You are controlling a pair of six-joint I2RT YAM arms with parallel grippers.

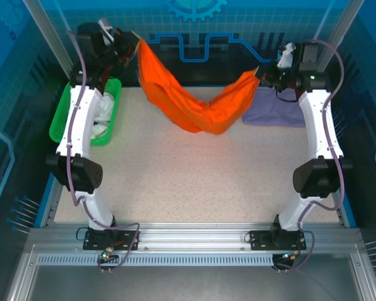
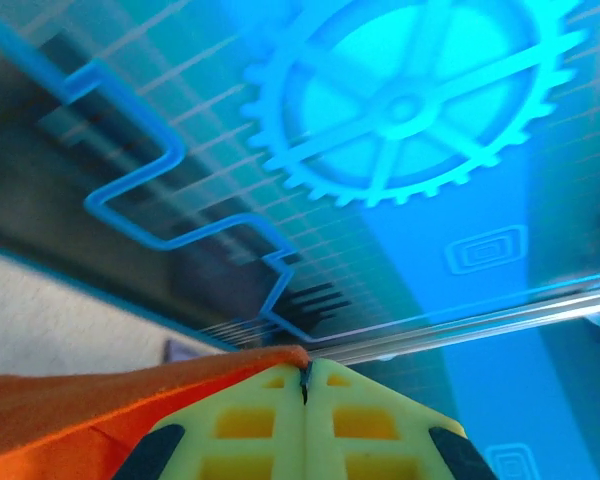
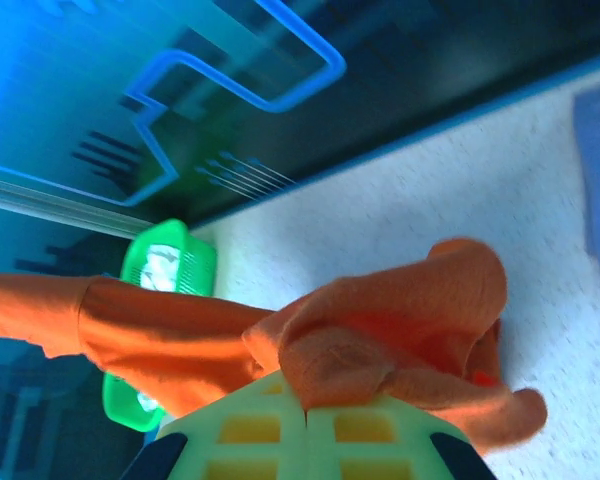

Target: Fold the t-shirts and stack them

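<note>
A bright orange t-shirt (image 1: 191, 103) hangs in a sagging arc above the far side of the table, held up at both ends. My left gripper (image 1: 135, 42) is shut on its far-left end, where the cloth edge (image 2: 180, 385) is pinched between the yellow-green fingers (image 2: 365, 420). My right gripper (image 1: 262, 74) is shut on the other end, with bunched orange cloth (image 3: 380, 330) spilling over its fingers (image 3: 370, 430). A pale lavender t-shirt (image 1: 274, 111) lies flat at the far right, under the right arm. White t-shirts (image 1: 104, 116) sit in the green basket.
The green plastic basket (image 1: 64, 116) stands at the far left edge, beside the left arm; the right wrist view catches it (image 3: 205, 262) too. The speckled table (image 1: 194, 182) spreads wide in front of the hanging shirt. A blue back wall stands close behind both grippers.
</note>
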